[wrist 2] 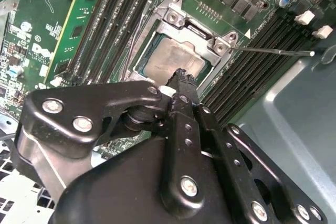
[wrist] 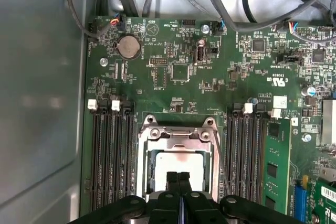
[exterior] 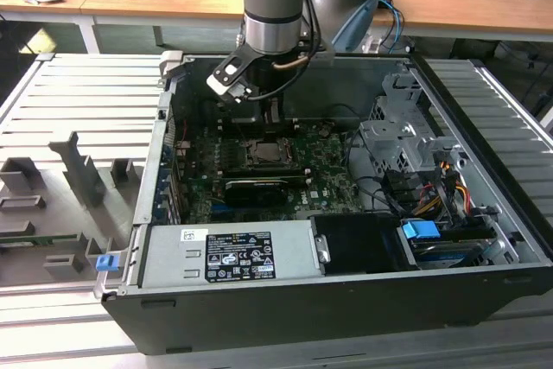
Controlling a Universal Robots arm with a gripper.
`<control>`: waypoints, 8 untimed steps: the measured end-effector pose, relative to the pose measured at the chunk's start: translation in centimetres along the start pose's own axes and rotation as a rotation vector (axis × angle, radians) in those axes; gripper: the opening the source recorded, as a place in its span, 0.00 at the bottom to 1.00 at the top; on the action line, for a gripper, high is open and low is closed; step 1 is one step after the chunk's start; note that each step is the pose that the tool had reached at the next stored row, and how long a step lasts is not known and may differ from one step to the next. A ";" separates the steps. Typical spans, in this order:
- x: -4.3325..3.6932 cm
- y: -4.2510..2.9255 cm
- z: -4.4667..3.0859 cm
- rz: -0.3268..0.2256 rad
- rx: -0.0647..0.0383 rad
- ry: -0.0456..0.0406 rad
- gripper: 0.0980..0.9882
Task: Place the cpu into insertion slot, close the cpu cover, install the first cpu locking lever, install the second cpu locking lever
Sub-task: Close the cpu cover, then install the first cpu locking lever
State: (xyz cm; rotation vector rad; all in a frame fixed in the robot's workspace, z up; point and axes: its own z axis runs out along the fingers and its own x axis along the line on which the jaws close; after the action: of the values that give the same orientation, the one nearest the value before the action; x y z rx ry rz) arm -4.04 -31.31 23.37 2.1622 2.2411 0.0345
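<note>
The black two-fingered gripper (wrist 2: pixel 181 76) had its fingers pressed together tip to tip and held nothing. In both wrist views its tips hung just above the cpu (wrist: pixel 178 162), a small flat square chip with a pale silver-beige metal face; I could not tell whether they touched it. The chip lay seated in the insertion slot (exterior: pixel 264 155), a dark square socket with a silver rim on the green circuit board (wrist: pixel 178 93). The cpu cover (wrist: pixel 176 135), a square silver metal frame plate with a cut-out middle, lay flat around the chip, which showed through the opening. In the second wrist view, a thin silver lever rod (wrist 2: pixel 273 52) reached from one corner of the socket out across the long black memory slots (wrist 2: pixel 252 72). In the exterior view the arm stood over the open dark grey computer case (exterior: pixel 346 321), directly above the socket.
</note>
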 end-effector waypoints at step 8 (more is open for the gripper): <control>0.01 -0.30 -1.08 0.000 0.001 -0.0001 0.01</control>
State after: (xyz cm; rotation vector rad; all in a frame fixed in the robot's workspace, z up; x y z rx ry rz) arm -4.38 -31.31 24.43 2.1625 2.2412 0.0338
